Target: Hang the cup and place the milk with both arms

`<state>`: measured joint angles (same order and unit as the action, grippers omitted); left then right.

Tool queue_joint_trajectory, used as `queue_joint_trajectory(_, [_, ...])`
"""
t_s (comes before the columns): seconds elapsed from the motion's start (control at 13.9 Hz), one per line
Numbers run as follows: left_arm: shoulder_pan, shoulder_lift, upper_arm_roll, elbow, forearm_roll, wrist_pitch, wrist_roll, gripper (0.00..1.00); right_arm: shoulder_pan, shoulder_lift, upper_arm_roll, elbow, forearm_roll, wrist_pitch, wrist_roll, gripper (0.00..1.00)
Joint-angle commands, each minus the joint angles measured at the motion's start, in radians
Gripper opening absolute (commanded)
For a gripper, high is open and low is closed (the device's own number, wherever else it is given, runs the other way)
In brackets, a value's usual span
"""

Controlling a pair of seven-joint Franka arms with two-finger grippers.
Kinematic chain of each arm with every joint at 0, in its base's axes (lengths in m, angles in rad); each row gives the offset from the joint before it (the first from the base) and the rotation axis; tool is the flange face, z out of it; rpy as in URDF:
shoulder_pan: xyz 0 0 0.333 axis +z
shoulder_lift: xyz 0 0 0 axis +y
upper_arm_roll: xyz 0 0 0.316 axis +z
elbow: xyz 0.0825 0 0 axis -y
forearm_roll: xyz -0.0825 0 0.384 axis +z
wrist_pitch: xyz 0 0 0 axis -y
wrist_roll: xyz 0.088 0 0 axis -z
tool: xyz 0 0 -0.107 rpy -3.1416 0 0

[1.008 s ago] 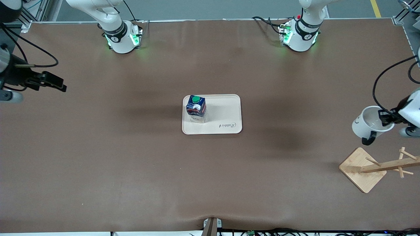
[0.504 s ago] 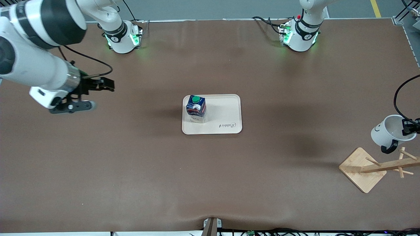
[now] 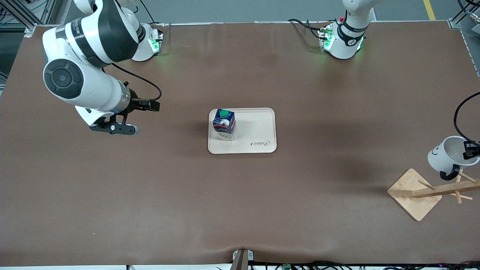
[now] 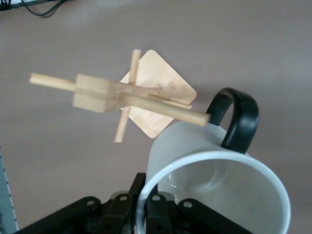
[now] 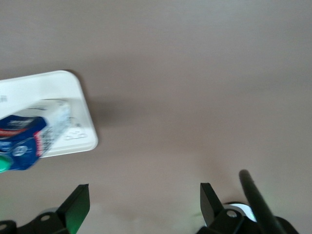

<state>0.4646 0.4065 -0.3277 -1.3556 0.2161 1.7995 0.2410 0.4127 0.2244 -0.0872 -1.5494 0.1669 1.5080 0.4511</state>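
Brown desk (image 3: 150, 195) from end to end, and the right arm's black two-finger gripper (image 3: 153, 105) has swung in from the desk's edge at its own end. A second ago it hung right out at the margin; now it hovers over bare desk between that edge and the tray. In the right wrist view its fingers (image 5: 78, 202) are spread wide with nothing between them, and the carton is already in sight.

At mid-desk, the small dark-blue milk carton with the round green cap (image 3: 224, 124) stands upright on the pale cream rectangular tray (image 3: 258, 127), at the tray's end toward the right arm. It has not budged over the last second. Why this arm is coming in is unclear.

At the left arm's end, the left gripper (image 3: 471, 149) has carried the small white smiley-face mug with the black loop handle (image 3: 448, 154) down toward the bamboo peg stand with its square wooden base (image 3: 414, 193). Its fingers (image 4: 155, 214) are pinched on the mug's rim. The handle (image 4: 239, 119) now sits just beside a peg tip (image 4: 197, 117); whether they touch I cannot tell. By my reading the hang is almost on, and the loop needs threading onto that peg.
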Motion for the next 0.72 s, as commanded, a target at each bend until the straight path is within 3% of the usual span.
queue_joint_trajectory(0.0, [0.015,0.014,-0.010,0.029,-0.015,0.000,0.049,0.00,0.069,0.054,-0.003,0.006,0.136,0.145,0.024,1.00])
queue_joint_trajectory(0.22, [0.026,0.014,-0.010,0.029,-0.015,0.001,0.053,0.00,0.161,0.130,-0.003,0.005,0.173,0.340,0.037,1.00])
queue_joint_trajectory(0.36, [0.040,0.020,-0.011,0.030,-0.017,0.003,0.092,0.00,0.184,0.151,-0.005,0.005,0.255,0.354,0.079,1.00])
queue_joint_trajectory(0.65, [0.051,0.035,-0.010,0.030,-0.015,0.040,0.129,0.00,0.230,0.167,-0.005,-0.040,0.243,0.429,0.142,1.00])
